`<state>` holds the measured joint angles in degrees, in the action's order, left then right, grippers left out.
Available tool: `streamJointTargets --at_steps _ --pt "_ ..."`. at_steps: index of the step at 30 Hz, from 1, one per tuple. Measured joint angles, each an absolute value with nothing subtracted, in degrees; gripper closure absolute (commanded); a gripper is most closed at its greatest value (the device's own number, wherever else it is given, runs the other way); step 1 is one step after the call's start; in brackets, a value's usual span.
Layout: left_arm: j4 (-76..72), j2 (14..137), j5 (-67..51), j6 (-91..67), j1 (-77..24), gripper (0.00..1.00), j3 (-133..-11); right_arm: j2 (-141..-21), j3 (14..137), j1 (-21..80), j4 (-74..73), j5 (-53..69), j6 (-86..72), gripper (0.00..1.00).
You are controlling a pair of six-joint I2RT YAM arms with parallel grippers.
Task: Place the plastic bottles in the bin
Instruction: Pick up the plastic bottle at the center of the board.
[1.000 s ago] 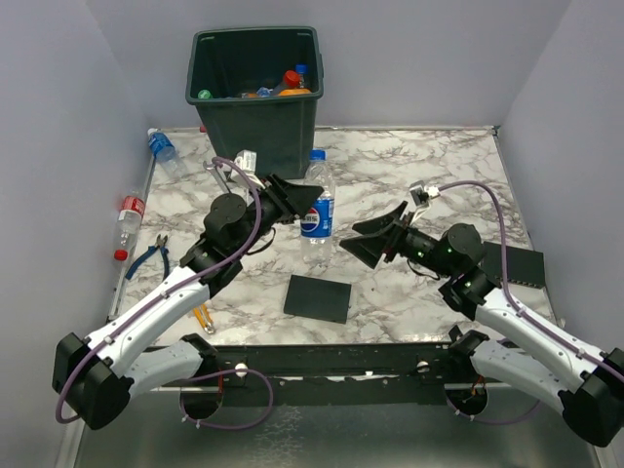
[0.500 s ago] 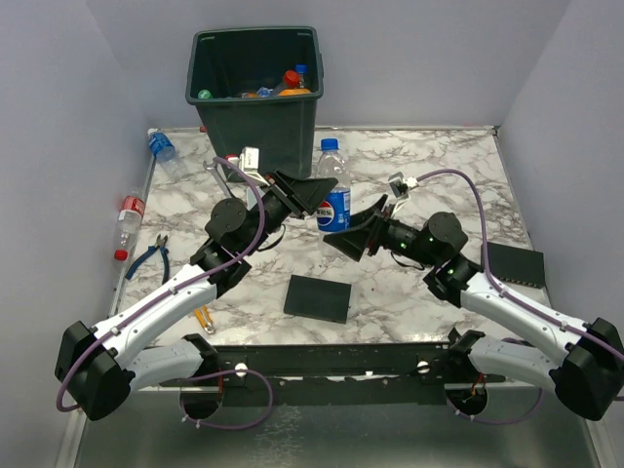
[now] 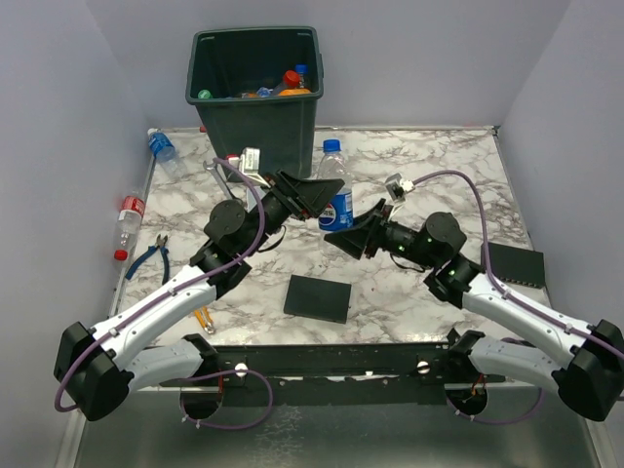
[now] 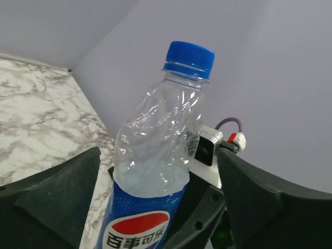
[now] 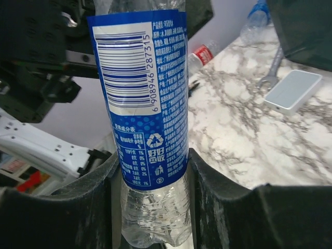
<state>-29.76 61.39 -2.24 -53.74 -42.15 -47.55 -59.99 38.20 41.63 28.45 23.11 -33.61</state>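
Your right gripper [image 5: 150, 207] is closed on the bottle [image 5: 145, 93], with 1 finger [image 5: 78, 207] pressed against each side below the blue label. Your left gripper [image 4: 155, 197] stands wide around the same bottle, a gap showing on both sides. The bin [image 3: 255, 127] sits just beyond your left gripper, with several bottles [image 3: 278, 88] inside.

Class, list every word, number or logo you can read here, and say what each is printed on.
"百事可乐", with the Pepsi globe: Pepsi bottle, front label.
"6 908946 287315": beside the barcode on its back label.
Fine print there: too small to read.
Labels of the other bottles: too small to read.
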Motion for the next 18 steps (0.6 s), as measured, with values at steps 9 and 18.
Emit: streamJointTargets --at_steps 9,18 --pt "-23.9 58.0 -3.4 -42.2 -42.5 0.01 -53.4 -49.4 38.5 41.6 12.6 15.4 -19.8 0.82" --pt "-14.9 65.8 -7.1 -34.2 -42.5 0.17 -73.9 -44.7 39.1 41.6 3.2 2.9 -9.4 0.83"
